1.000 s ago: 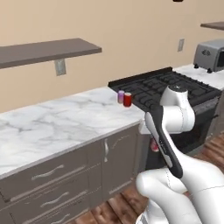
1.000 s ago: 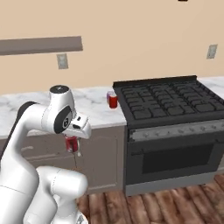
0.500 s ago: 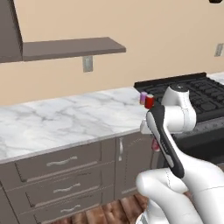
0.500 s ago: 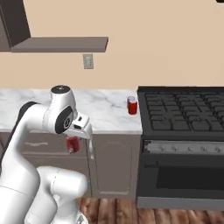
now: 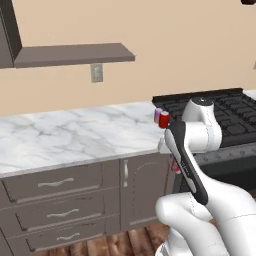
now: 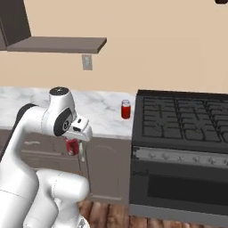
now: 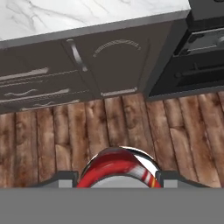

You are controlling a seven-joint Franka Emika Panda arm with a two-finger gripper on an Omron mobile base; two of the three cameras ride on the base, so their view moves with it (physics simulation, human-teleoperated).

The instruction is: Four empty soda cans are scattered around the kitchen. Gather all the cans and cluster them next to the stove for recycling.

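My gripper [image 6: 72,148] hangs low in front of the cabinets, shut on a red soda can [image 6: 71,145]. In the hand view, the can's silver top [image 7: 118,168] sits between the two fingertips [image 7: 64,177] above the wood floor. A sliver of that held can [image 5: 175,165] peeks out behind the arm in the left base view. On the marble counter [image 5: 75,140], a second red can [image 5: 164,120] stands upright beside a purple-pink can [image 5: 158,116], just left of the black stove [image 5: 220,110]. The right base view shows that red can [image 6: 126,109] next to the stove [image 6: 182,120].
Dark brown drawers and cabinet doors [image 5: 60,200] run below the counter. A wall shelf [image 5: 75,54] hangs above it, with an outlet [image 5: 96,73] beneath. The oven front [image 6: 178,187] fills the lower right. Wood-plank floor [image 7: 131,122] lies under the hand.
The whole scene has shifted in both base views, so the base has moved relative to the counter. The arm keeps the same pose, still holding the red can.
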